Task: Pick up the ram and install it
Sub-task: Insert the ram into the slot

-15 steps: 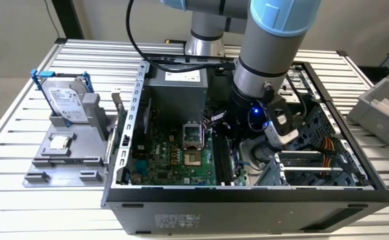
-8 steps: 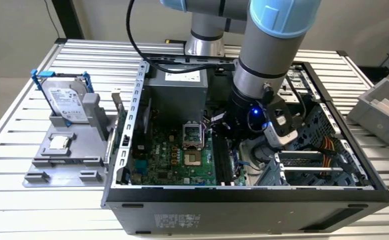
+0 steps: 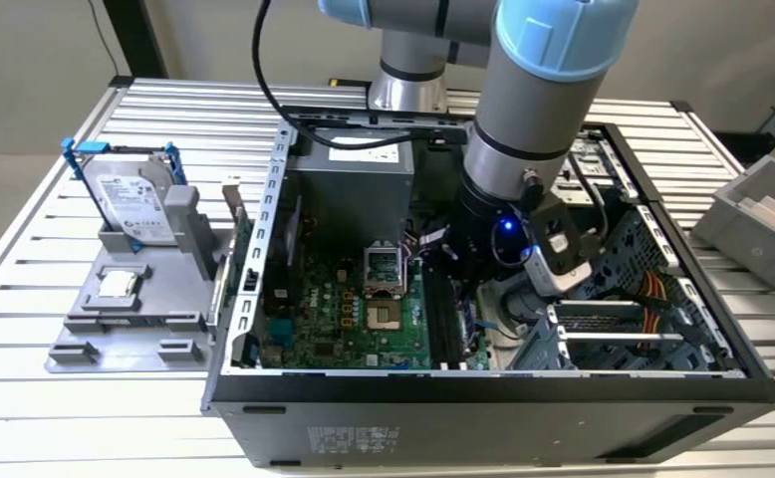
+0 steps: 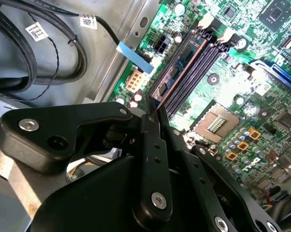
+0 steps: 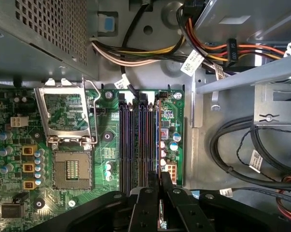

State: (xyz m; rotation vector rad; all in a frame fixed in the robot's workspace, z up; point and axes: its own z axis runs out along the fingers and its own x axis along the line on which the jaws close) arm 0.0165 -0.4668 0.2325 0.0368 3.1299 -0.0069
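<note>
Inside the case (image 3: 248, 329), the gripper (image 5: 159, 186) is closed on the ram (image 4: 176, 70), holding it edge-down along the outermost slot (image 5: 157, 140) beside the other slots, seemingly so that it seats straight.

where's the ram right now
The ram stands in the outermost black memory slot on the motherboard, beside the open processor socket, with the gripper closed on its middle.
</note>
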